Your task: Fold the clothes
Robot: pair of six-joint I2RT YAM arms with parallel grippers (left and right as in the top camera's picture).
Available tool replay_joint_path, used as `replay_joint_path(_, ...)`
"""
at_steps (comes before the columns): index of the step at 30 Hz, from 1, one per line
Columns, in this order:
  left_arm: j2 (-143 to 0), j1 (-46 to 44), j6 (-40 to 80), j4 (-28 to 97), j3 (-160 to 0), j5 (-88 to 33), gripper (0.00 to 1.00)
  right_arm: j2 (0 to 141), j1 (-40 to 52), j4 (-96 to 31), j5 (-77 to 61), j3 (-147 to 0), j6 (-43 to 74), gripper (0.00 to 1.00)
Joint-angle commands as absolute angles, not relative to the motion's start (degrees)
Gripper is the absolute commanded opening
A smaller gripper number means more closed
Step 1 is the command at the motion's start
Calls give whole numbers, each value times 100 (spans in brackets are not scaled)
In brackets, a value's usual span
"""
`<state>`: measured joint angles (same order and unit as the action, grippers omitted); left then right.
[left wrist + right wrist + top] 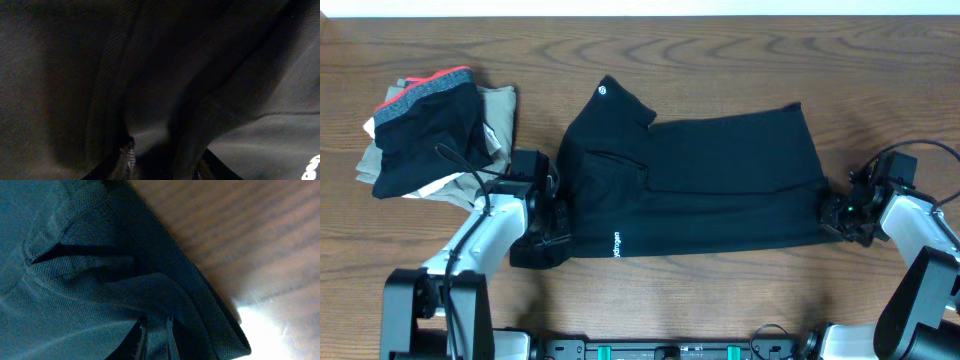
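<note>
The clothes (720, 180), a long plain black garment, lie flat across the middle of the table. A white hexagon logo (601, 90) is at the garment's far left corner and white lettering (616, 243) is near its front edge. My left gripper (555, 215) is at its bunched front left corner. In the left wrist view dark fabric (200, 75) fills the frame and a ridge of it runs between the fingers (167, 165). My right gripper (833, 212) is at the front right corner. Its fingers (156, 340) are slightly apart on the fabric (100, 270).
At the back left is a pile: a black garment with grey band and red-orange trim (430, 120) on khaki folded garments (502, 108). Bare wooden table (740, 50) surrounds the clothes. The table's front edge runs just below both arms.
</note>
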<state>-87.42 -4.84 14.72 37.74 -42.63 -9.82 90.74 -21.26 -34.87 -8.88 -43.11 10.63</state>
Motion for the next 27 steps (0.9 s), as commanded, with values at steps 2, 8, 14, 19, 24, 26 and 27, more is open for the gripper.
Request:
replay_joint_path(2, -8184, -419, 1420, 3988, -4628, -705, 47, 8949, -2145, -3728, -130, -4202, 1612, 15)
replay_joint_path(8, -7113, -419, 1417, 3817, -4906, -705, 56, 8014, -2145, -3699, -1, -4416, 1608, 24)
replay_joint_path(14, -6667, -419, 1297, 2836, -5231, -1090, 64, 7188, -2137, -3503, -423, -4862, 1520, 39)
replay_joint_path(19, -7605, -421, 1243, 2526, -6141, -1490, 67, 7124, -2134, -3548, -1503, -5330, 792, 51)
replay_joint_path(24, -9249, -421, 1048, 2663, -7570, -2064, 75, 7124, -2134, -3848, -1653, -5502, 607, 58)
replay_joint_path(26, -9985, -421, 1046, 2687, -8156, -2290, 75, 7124, -2134, -3970, -1651, -5502, 519, 58)
replay_joint_path(27, -10285, -421, 996, 2681, -8390, -2440, 75, 7124, -2137, -4021, -1647, -5502, 482, 58)
